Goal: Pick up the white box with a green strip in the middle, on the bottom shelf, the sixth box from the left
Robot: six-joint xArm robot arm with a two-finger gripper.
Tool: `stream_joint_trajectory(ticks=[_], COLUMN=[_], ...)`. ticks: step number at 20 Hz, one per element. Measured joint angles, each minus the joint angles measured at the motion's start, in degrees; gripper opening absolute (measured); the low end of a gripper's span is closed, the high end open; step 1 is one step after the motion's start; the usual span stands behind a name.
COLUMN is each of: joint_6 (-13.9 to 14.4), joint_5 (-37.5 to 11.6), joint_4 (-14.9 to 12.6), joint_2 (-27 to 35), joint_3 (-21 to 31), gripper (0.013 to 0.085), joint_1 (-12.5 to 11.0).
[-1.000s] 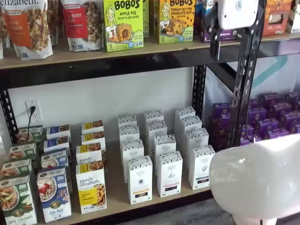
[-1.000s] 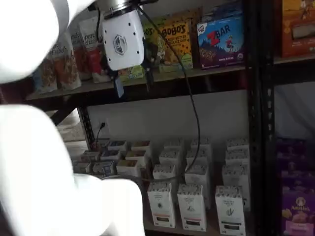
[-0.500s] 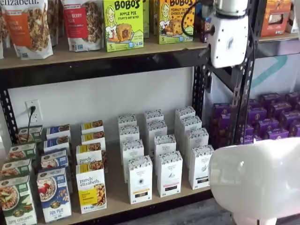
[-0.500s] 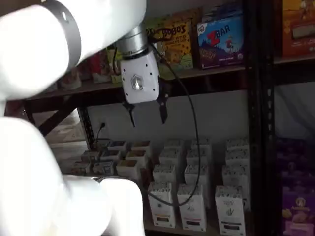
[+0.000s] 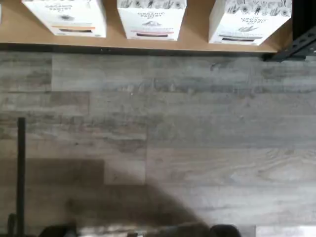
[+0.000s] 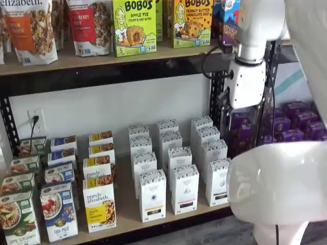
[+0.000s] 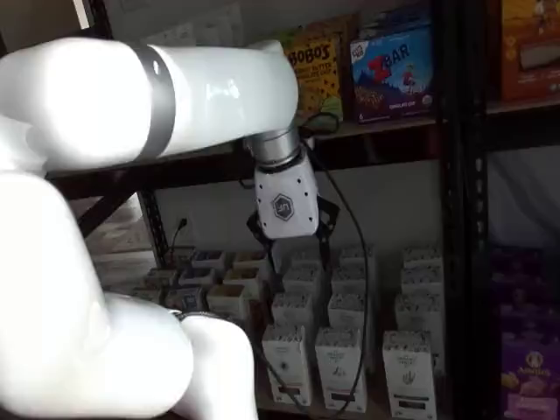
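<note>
The bottom shelf [image 6: 127, 204] is a tan wooden board with a black front rail. At its left end stand colourful cereal cartons, among them the green-and-blue Nature's Path boxes [image 6: 59, 210]. Next come the yellow-fronted purely elizabeth boxes [image 6: 100, 205]. To the right of those, three rows of tall white cartons with speckled grey tops run back toward the wall. The white box [image 6: 219, 181] of the task stands at the front of the rightmost row, upright, beside the black perforated upright [image 6: 218, 97]. In a shelf view the same carton [image 7: 408, 376] shows at the front right, with a small dark strip low on its face.

Above the floor in front of the shelf hangs the gripper [image 7: 296, 255] — a white body with black fingers [image 7: 264, 247] pointing down, well above the carton tops and touching nothing. The fingers sit close against the dark background, but I can tell that they are apart. A black cable [image 7: 354, 262] loops down beside it.

On the upper shelf stand the yellow-green Bobo's boxes [image 6: 134, 26]. Farther right, past the upright, sit purple boxes [image 6: 286, 127].

The wrist view looks straight down on grey plank flooring [image 5: 158, 138] — with three white Organic Pantry cartons [image 5: 151, 17] along the shelf edge.
</note>
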Motion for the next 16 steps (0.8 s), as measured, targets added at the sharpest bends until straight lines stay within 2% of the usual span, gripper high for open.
stream_joint_trajectory(ticks=[4,7,11,13,16], joint_6=[-1.07,-2.11,-1.71,-2.11,-1.27], joint_5=[-8.06,-13.77,-21.41,-24.38,-28.95], joint_4=[-0.65,-0.06,-1.04,-0.62,-1.77], joint_2=[4.09,7.74,16.37,20.36,25.22], joint_3=[3.04,4.56,4.96,4.73,4.45], gripper=[0.085,0.085,0.085,0.085,0.085], joint_1=[-1.49,-2.38,-2.62,-2.79,-2.82])
